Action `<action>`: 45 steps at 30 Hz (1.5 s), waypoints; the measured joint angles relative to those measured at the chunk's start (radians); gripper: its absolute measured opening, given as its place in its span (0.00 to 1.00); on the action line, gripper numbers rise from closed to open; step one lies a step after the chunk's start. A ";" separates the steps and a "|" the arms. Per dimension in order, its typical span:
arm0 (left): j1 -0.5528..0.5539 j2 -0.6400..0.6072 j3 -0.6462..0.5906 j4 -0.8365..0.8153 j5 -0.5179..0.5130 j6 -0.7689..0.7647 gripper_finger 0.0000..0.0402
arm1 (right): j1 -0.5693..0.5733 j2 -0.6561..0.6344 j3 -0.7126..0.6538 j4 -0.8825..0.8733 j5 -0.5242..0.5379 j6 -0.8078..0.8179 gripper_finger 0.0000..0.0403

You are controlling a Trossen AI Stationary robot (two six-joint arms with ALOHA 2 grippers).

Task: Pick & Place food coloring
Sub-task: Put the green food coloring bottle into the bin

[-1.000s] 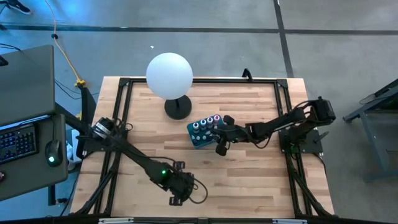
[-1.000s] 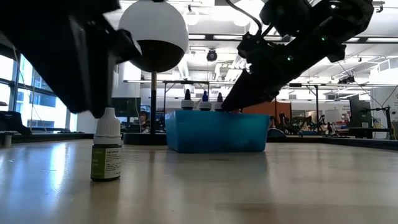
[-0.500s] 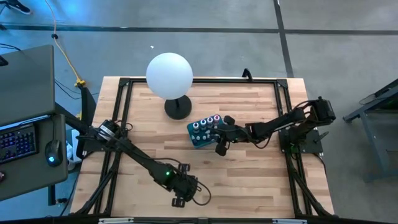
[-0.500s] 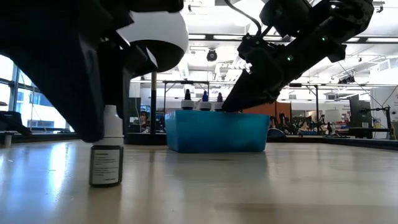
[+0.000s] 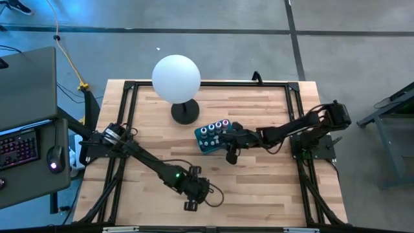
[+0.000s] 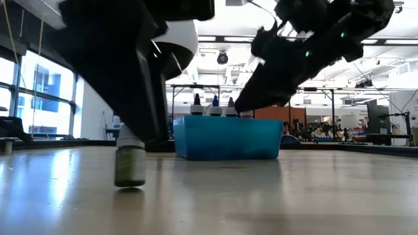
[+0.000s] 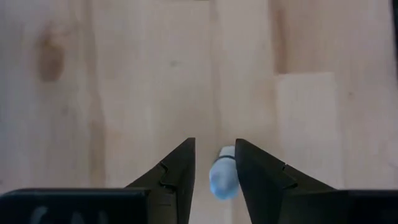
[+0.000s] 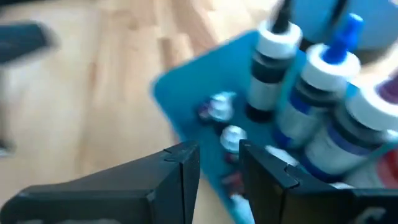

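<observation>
Bottle of food colouring, tiny, pale cap, dark-labelled body (image 6: pixel 130 163), hangs just off the pale wood-plank surface (image 6: pixel 274 196) at its near edge, pinched by the left hand (image 7: pixel 214 171) around the cap. Likely light, rigid, slick plastic; gripping the cap seems safest. Farther back, the teal plastic tray (image 6: pixel 225 138) holds several bottles. The right hand (image 8: pixel 217 171), fingers slightly parted, hovers at the tray, holding nothing.

The table (image 5: pixel 259 188) is pale wood in jointed strips, smooth with a soft sheen. The tray (image 6: pixel 225 138) looks like smooth teal plastic. The bottles (image 8: pixel 311 87) look like glossy plastic. The globe lamp (image 5: pixel 176 77) is matt white.
</observation>
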 joint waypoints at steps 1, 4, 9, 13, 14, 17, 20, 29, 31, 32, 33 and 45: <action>0.006 0.000 0.000 -0.001 0.007 -0.001 0.26 | 0.004 -0.016 0.000 -0.006 -0.023 -0.001 0.26; 0.019 0.000 0.000 -0.002 0.074 -0.003 0.21 | 0.025 -0.073 0.000 -0.017 -0.049 -0.002 0.26; 0.024 0.000 0.000 -0.009 0.108 -0.004 0.11 | 0.075 -0.180 0.000 -0.039 -0.046 -0.007 0.26; 0.023 0.000 0.000 0.000 0.128 -0.001 0.07 | 0.128 -0.248 0.000 -0.051 -0.010 -0.053 0.26; 0.023 0.000 0.000 -0.001 0.142 0.002 0.07 | 0.142 -0.257 0.000 -0.053 0.011 -0.065 0.26; 0.022 0.000 0.000 -0.002 0.191 0.006 0.10 | 0.176 -0.268 0.000 -0.055 0.064 -0.091 0.26; 0.022 0.000 0.000 -0.020 0.230 0.006 0.16 | 0.200 -0.267 0.000 -0.073 0.081 -0.086 0.26; 0.022 -0.001 0.026 -0.267 0.090 -0.020 0.38 | 0.264 -0.261 0.000 -0.094 0.134 -0.062 0.26; 0.023 -0.003 0.030 -0.295 0.079 -0.054 0.40 | 0.267 -0.261 0.000 -0.095 0.137 -0.060 0.26; 0.023 -0.003 0.029 -0.297 0.092 -0.070 0.40 | 0.267 -0.261 0.000 -0.094 0.137 -0.056 0.26; 0.023 -0.003 0.026 -0.293 0.111 -0.079 0.40 | 0.267 -0.261 0.000 -0.095 0.139 -0.055 0.26; 0.022 0.015 0.023 -0.285 0.146 -0.030 0.40 | 0.266 -0.261 0.000 -0.102 0.140 -0.055 0.26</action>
